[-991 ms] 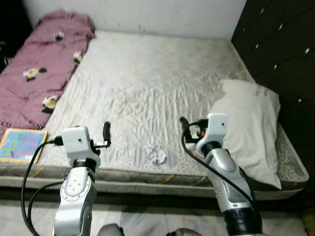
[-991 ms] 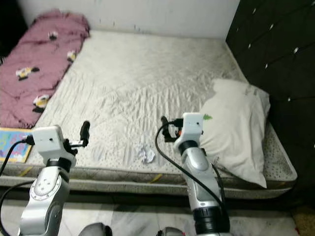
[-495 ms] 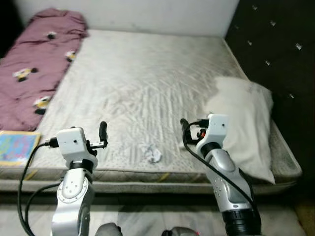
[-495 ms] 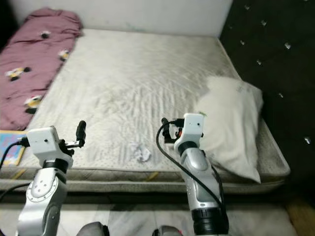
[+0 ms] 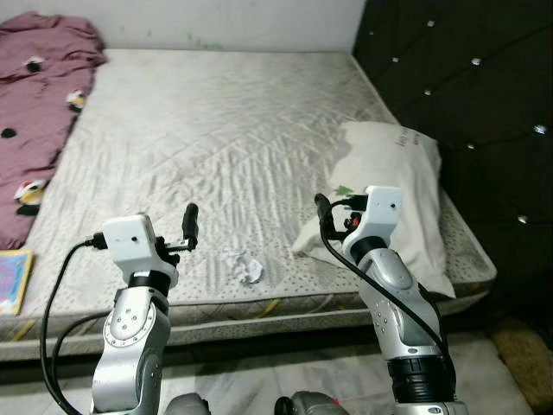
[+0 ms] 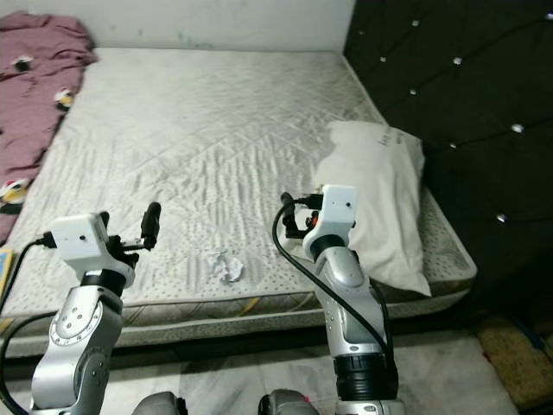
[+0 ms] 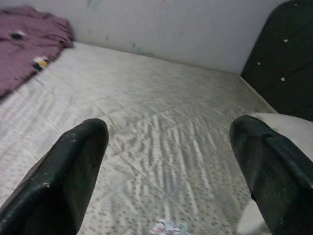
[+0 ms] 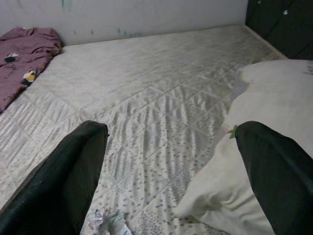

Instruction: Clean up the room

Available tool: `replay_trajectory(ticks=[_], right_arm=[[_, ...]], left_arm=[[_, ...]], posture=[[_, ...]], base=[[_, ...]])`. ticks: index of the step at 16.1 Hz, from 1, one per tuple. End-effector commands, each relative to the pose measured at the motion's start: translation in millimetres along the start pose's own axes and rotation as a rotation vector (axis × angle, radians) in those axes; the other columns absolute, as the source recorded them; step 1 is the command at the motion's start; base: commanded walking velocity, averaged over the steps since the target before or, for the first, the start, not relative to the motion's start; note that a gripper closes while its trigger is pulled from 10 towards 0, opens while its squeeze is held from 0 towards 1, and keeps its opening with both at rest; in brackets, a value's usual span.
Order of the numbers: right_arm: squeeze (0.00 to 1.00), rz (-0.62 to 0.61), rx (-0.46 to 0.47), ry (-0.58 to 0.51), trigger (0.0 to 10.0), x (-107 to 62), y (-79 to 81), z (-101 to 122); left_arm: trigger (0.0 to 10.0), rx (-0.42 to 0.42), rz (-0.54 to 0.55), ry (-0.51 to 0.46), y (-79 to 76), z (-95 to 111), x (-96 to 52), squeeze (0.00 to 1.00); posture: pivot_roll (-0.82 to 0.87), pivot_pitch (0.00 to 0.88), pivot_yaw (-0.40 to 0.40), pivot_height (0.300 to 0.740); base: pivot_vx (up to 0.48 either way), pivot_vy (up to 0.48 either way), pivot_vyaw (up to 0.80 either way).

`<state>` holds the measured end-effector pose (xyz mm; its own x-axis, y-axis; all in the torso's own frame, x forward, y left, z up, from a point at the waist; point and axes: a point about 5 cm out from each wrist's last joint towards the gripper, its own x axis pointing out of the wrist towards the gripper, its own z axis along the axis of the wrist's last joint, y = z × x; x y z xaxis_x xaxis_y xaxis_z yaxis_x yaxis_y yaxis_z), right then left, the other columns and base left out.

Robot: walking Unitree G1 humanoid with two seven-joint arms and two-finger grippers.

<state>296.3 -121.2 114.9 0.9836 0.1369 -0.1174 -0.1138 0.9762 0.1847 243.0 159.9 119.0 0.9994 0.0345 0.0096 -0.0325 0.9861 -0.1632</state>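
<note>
- A crumpled paper (image 5: 245, 265) is seen near the mattress's (image 5: 216, 130) front edge.
- The left gripper (image 7: 168, 161) and right gripper (image 8: 171, 166) are held above that edge, jaws spread, empty.

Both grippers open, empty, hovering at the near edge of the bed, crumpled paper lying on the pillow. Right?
Not quite. The crumpled paper lies on the bare mattress near its front edge, apart from the pillow; the left eye view shows it. The rest holds: the left gripper and right gripper are both open and empty, hovering at the near edge of the bed.
</note>
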Motion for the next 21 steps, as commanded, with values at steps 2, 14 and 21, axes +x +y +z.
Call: replay_trajectory(ticks=[2,14,21], right_arm=[[0.00,-0.014,0.024,-0.004,10.0,-3.2,-3.1,2],[0.00,0.122,-0.176,-0.110,10.0,-2.6,-3.6,-31],[0.00,0.087,-0.085,-0.108,10.0,-4.8,-6.7,-35]], left_arm=[[10.0,-0.045,-0.005,0.014,-1.9,2,-4.8,0.00],[10.0,0.134,0.075,0.035,35.6,-45,-2.9,0.00],[10.0,0.161,0.061,0.023,44.0,-41,-15.0,0.00]], posture=[[0.01,0.054,-0.050,0.740],[0.01,0.000,-0.053,0.740],[0.05,0.000,-0.047,0.740]], base=[[0.000,0.000,0.00],[0.000,0.000,0.00],[0.000,0.000,0.00]])
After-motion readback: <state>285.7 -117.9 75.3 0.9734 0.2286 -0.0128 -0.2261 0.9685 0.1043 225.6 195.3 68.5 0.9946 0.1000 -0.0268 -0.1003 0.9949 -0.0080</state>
